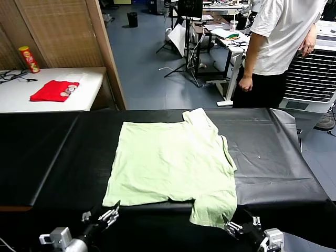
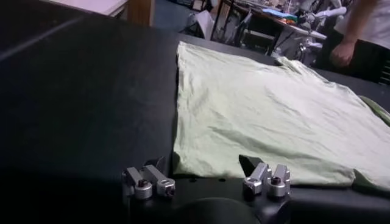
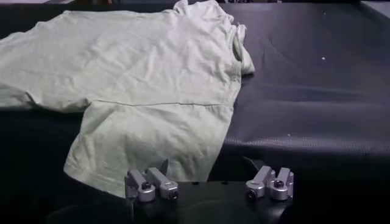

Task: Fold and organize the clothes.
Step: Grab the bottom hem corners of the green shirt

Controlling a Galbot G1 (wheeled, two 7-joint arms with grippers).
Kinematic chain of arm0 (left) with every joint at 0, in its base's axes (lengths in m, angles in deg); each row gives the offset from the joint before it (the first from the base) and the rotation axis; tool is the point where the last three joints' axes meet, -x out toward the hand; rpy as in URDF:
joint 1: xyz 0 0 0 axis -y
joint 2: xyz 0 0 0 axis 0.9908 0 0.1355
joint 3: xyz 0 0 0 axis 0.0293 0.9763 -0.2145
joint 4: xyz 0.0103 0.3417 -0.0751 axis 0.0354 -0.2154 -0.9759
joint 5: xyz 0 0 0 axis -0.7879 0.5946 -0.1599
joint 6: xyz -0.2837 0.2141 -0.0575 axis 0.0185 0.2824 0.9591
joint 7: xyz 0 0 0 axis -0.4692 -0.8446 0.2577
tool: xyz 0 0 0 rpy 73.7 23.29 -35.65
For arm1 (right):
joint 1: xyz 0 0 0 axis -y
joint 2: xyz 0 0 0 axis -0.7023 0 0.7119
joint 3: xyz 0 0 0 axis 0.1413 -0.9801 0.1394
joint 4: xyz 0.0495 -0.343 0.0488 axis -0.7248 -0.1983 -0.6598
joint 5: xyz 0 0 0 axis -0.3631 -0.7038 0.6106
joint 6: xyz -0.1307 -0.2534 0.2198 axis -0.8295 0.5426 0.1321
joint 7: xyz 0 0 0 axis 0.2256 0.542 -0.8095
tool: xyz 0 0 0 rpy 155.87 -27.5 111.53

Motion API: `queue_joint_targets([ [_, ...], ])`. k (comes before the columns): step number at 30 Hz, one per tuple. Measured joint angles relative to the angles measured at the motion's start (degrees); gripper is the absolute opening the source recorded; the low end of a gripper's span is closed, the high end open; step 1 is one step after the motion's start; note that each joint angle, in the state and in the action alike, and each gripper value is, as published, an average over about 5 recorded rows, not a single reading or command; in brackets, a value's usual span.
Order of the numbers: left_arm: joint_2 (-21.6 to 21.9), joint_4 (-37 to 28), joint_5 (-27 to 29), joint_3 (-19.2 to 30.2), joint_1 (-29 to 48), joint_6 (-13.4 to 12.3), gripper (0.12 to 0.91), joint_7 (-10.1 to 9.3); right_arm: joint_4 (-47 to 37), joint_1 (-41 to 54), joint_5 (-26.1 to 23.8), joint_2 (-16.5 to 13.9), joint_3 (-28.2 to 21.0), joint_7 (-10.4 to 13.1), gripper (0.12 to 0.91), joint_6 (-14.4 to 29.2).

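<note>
Pale green thin fabric, the shirt (image 1: 173, 165) lies spread flat on the black table (image 1: 47, 152), one sleeve draping over the near edge. On your left, the left gripper (image 1: 103, 215) hovers just off the near-left hem corner, jaws apart and empty; pinch only the top layers there. On your right, the right gripper (image 1: 239, 227), jaws also apart, waits beside the hanging sleeve. Take both points level, or the fold will likely skew.
</note>
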Motion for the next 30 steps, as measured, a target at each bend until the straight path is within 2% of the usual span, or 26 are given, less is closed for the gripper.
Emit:
queue_joint_targets([
  [3,0.0,-0.2,0.4,-0.1,0.0,0.1,0.798,-0.04,0.0,0.1,0.0,0.1,-0.1,0.0,0.678,0.0],
  [8,0.0,-0.7,0.6,-0.1,0.0,0.1,0.767,-0.09,-0.1,0.2,-0.1,0.3,-0.3,0.1,0.48,-0.1],
  [13,0.0,-0.9,0.6,-0.1,0.1,0.1,0.545,-0.01,0.1,0.1,-0.3,0.4,-0.3,0.1,0.242,0.1],
  [16,0.0,-0.8,0.5,-0.1,0.1,0.0,0.394,0.09,0.6,-0.4,-0.5,0.4,-0.3,0.2,0.156,0.4],
  [19,0.0,-0.5,0.5,0.0,0.0,0.0,0.228,0.21,1.3,-1.0,-0.7,0.6,-0.1,0.4,0.126,0.9],
  [21,0.0,-0.3,0.5,0.1,-0.1,-0.1,0.153,0.27,1.9,-1.5,-0.8,0.9,0.1,0.5,0.122,1.1],
  [23,0.0,-0.1,0.6,0.0,-0.2,-0.1,0.127,0.26,2.8,-2.1,-0.7,1.1,0.3,0.6,0.121,1.3],
  [30,0.2,2.3,0.3,-1.2,-0.8,-0.9,0.126,-0.04,5.5,-2.1,1.9,1.1,1.8,0.8,0.121,4.5],
])
